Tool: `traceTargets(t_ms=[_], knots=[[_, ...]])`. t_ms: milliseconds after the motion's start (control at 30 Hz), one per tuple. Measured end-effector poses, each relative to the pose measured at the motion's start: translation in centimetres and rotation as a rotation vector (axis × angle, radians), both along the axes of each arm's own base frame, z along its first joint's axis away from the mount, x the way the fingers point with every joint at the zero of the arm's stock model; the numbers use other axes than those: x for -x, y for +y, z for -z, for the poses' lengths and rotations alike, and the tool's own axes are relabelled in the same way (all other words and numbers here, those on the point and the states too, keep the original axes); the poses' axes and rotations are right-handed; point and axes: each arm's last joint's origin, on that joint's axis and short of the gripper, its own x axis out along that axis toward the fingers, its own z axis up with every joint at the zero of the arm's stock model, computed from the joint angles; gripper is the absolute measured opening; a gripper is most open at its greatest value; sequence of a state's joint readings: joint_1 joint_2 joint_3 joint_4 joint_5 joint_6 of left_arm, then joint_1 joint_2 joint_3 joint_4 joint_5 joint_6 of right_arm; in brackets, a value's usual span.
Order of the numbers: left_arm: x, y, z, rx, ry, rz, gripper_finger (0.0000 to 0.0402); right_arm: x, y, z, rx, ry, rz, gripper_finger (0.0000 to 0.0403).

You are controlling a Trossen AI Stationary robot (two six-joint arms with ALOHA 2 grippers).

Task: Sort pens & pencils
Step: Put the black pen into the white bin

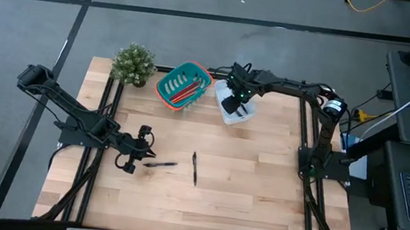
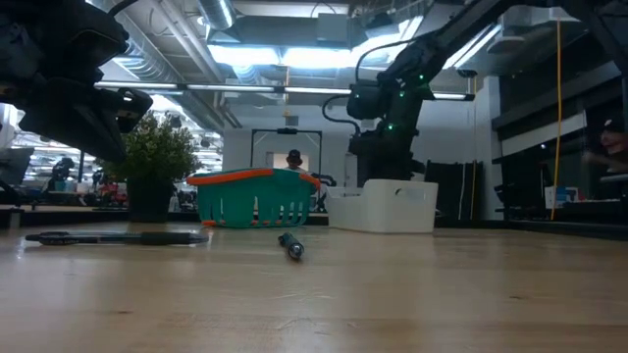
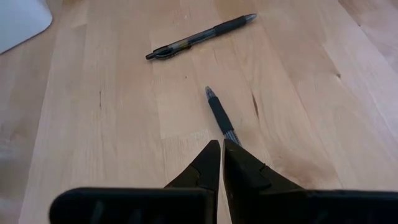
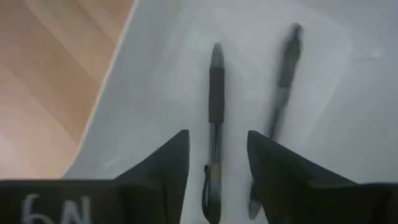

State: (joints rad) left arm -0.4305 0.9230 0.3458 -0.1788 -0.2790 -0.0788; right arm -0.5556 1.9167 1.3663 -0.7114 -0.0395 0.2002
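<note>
Two pens (image 1: 194, 168) lay on the table (image 1: 256, 206) near its centre, one just at three o'clock of the other, while the basket (image 1: 183, 86) holding pencils (image 1: 185, 91) sat toward twelve o'clock, plant (image 1: 133, 64) at its nine, bin (image 1: 234, 105) with two pens at its three.

Bright, even overhead light on the wooden table (image 1: 242, 197), glaring ceiling strip lights (image 2: 294, 54) in the low view, backlit left arm (image 2: 59, 69) nearly black, 2 pens (image 4: 214, 112) in the white bin (image 4: 348, 93) soft, perhaps motion-blurred
</note>
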Motion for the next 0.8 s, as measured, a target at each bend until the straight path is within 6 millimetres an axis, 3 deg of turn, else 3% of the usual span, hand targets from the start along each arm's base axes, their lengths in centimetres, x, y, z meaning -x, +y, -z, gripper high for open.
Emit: traceTargets(t_ms=[367,567,800], knots=[[-0.3,0.0,-0.3,0.032,-0.048,-0.051,0.0014,-0.8,0.1,-4.9,-0.024,-0.035,0.009,0.0188],[-0.2,0.0,-0.2,0.069,-0.034,-0.070,0.0014,-2.7,2.8,-5.7,0.064,-0.018,-0.096,0.0189],[-0.2,0.0,-0.2,0.166,-0.014,-0.128,0.0014,-3.0,6.3,-7.4,0.262,0.079,-0.130,0.0189]])
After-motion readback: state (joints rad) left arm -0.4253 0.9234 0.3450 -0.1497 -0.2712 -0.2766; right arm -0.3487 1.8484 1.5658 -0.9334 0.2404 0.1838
